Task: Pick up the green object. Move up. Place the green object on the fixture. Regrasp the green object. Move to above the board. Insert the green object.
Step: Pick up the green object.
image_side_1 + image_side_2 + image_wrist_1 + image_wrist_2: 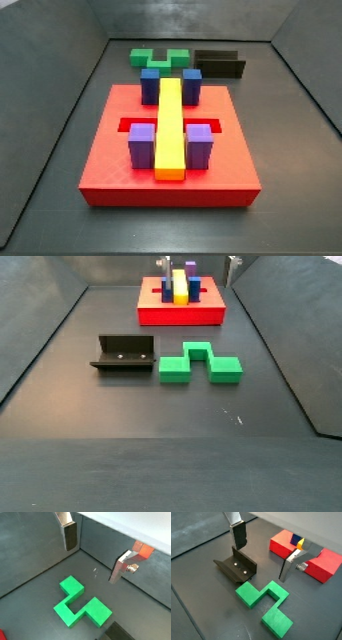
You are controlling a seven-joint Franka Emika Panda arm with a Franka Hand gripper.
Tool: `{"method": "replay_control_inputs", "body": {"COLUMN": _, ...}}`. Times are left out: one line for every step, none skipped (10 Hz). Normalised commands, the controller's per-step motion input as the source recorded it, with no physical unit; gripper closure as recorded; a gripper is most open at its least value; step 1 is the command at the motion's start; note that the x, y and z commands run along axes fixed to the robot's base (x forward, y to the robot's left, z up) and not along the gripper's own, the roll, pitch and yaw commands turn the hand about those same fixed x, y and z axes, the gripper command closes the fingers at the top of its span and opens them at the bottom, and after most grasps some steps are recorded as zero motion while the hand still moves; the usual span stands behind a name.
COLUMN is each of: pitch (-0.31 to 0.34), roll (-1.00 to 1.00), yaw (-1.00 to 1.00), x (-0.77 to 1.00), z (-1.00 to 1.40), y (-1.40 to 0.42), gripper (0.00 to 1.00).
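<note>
Hovering gripper (261, 554) spread wide and empty, needing a centred descent onto green object (264, 602), fixture (236, 568) at its ten o'clock.

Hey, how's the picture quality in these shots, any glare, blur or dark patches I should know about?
In a wrist view the gripper hangs open above the green object, whose edges are slightly soft; a pale strip washes out one corner. In a side view the board is evenly lit and the floor shows a soft sheen. In a side view the fixture looks sharp.
</note>
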Motion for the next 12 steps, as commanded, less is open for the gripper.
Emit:
{"method": "replay_control_inputs", "body": {"pitch": -0.116, "roll": 0.22, "yaw": 0.18, "x": -0.15, "z": -0.27, "y": -0.72, "gripper": 0.00}}
{"method": "replay_control_inputs", "body": {"pitch": -0.139, "roll": 0.25, "yaw": 0.21, "x": -0.19, "z": -0.32, "y": -0.78, "gripper": 0.00}}
{"method": "replay_control_inputs", "body": {"pitch": -0.146, "roll": 0.26, "yaw": 0.23, "x": -0.17, "z": -0.32, "y": -0.75, "gripper": 0.00}}
{"method": "replay_control_inputs", "body": {"pitch": -0.129, "roll": 0.21, "yaw": 0.22, "x": -0.04, "z": -0.31, "y": -0.53, "gripper": 0.00}}
{"method": "replay_control_inputs", "body": {"pitch": -0.106, "roll": 0.12, "yaw": 0.07, "x": 0.00, "z": -0.31, "y": -0.23, "gripper": 0.00}}
{"method": "replay_control_inputs", "body": {"pitch": -0.103, "roll": 0.01, "yaw": 0.01, "x": -0.01, "z": -0.39, "y": -0.05, "gripper": 0.00}}
{"method": "replay_control_inputs", "body": {"pitch": -0.207, "roll": 0.00, "yaw": 0.01, "x": 0.00, "z": -0.73, "y": -0.08, "gripper": 0.00}}
{"method": "replay_control_inputs", "body": {"pitch": -0.239, "roll": -0.02, "yaw": 0.01, "x": 0.00, "z": -0.73, "y": -0.05, "gripper": 0.00}}
{"method": "replay_control_inputs", "body": {"pitch": -0.209, "roll": -0.05, "yaw": 0.01, "x": 0.00, "z": -0.61, "y": -0.04, "gripper": 0.00}}
{"method": "replay_control_inputs", "body": {"pitch": -0.136, "roll": -0.08, "yaw": 0.00, "x": 0.09, "z": -0.54, "y": -0.01, "gripper": 0.00}}
{"method": "replay_control_inputs", "body": {"pitch": -0.059, "roll": -0.05, "yaw": 0.00, "x": 0.16, "z": -0.45, "y": 0.00, "gripper": 0.00}}
{"method": "replay_control_inputs", "body": {"pitch": -0.017, "roll": -0.08, "yaw": -0.03, "x": 0.11, "z": -0.33, "y": 0.00, "gripper": 0.00}}
